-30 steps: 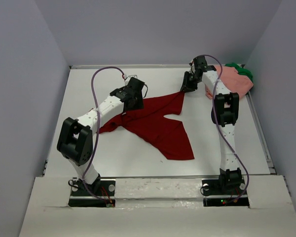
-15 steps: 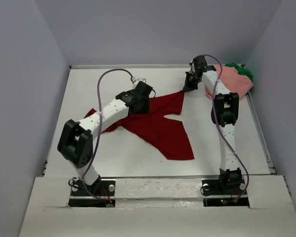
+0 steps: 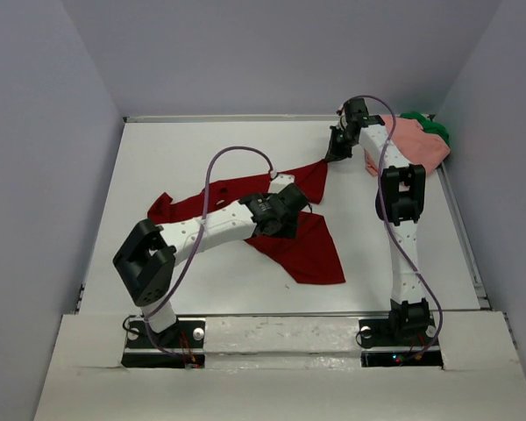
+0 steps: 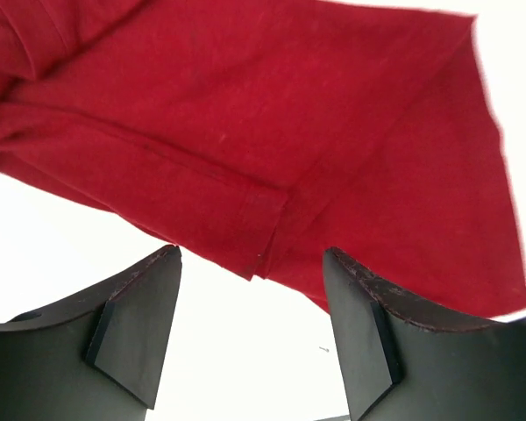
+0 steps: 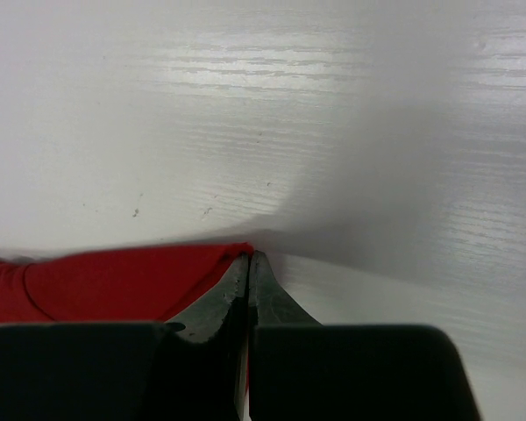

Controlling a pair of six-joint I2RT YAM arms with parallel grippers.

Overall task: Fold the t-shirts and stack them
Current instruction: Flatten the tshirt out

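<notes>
My right hand (image 5: pixel 248 263) is clamped shut on the far corner of the soft dark red cloth t-shirt (image 3: pixel 309 250), which lies crumpled mid white counter (image 3: pixel 158 149). My left hand (image 4: pixel 252 263) hangs open over its hem. Risk: an uneven pull would bunch the cloth.

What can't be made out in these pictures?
- Green shirt: top view, mostly hidden behind the pink shirt.
- Pink shirt: top view, the right arm covers one side.
- Red shirt: top view, the left arm crosses its middle; the left wrist view cuts it off.
</notes>
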